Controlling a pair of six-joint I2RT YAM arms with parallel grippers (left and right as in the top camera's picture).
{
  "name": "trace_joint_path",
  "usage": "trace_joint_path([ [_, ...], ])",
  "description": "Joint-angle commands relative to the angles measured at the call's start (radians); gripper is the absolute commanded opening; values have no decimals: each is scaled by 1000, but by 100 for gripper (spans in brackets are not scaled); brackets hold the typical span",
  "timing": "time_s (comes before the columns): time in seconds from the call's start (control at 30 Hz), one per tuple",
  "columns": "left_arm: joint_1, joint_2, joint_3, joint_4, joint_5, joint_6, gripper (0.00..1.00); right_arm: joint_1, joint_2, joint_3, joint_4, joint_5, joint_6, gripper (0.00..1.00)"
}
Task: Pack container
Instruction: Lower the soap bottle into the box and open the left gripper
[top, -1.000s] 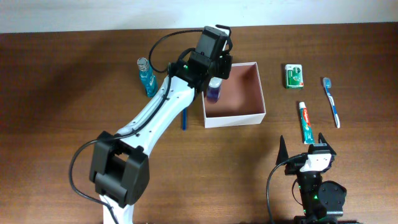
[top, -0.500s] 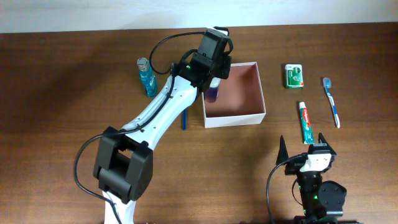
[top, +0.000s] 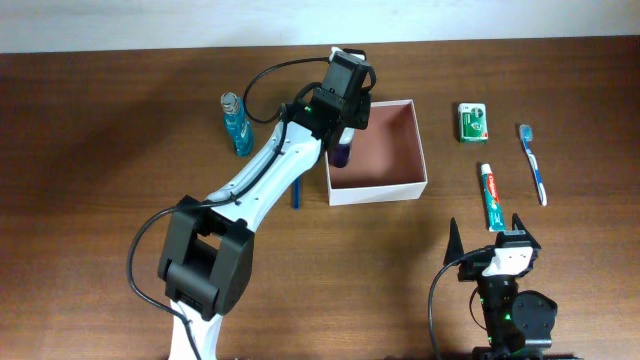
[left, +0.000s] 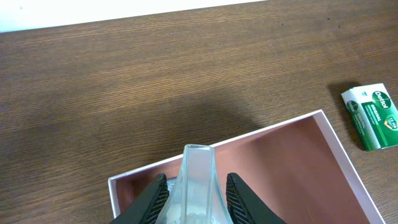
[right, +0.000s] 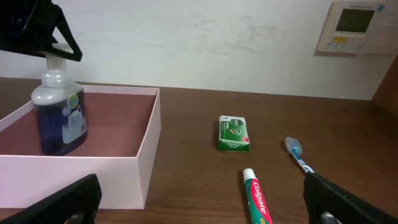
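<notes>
The container (top: 392, 150), a white-walled box with a pinkish-brown inside, sits at the table's middle. A bottle (top: 343, 152) of dark blue liquid stands upright inside it by the left wall, also clear in the right wrist view as bottle (right: 60, 118) inside the container (right: 87, 167). My left gripper (top: 346, 128) is shut on the bottle's clear top (left: 199, 180), one finger on each side, above the container (left: 292, 155). Whether the bottle rests on the floor I cannot tell. My right gripper (top: 487, 230) stands open and empty near the front edge; in its own view my right gripper (right: 205, 208) holds nothing.
Right of the container lie a green packet (top: 473, 121), a toothpaste tube (top: 490, 197) and a blue toothbrush (top: 532, 163). Left of it are a blue-liquid bottle (top: 237, 124) and a thin blue stick (top: 297, 190). A pale wall runs behind the table.
My left arm has shifted slightly, and its gripper now covers a little more of the bottle from above. The bottle stays in the container's left side. The right arm has not moved.
</notes>
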Motion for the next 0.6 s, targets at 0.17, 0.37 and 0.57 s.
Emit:
trace_joint_path([
  [0.17, 2, -15, 36, 9, -40, -16, 31, 5, -10, -5, -5, -9, -3, 99],
  [0.37, 2, -15, 36, -14, -72, -56, 31, 5, -10, -5, -5, -9, -3, 99],
  [0.57, 3, -15, 36, -14, -73, -55, 31, 5, -10, -5, -5, -9, -3, 99],
])
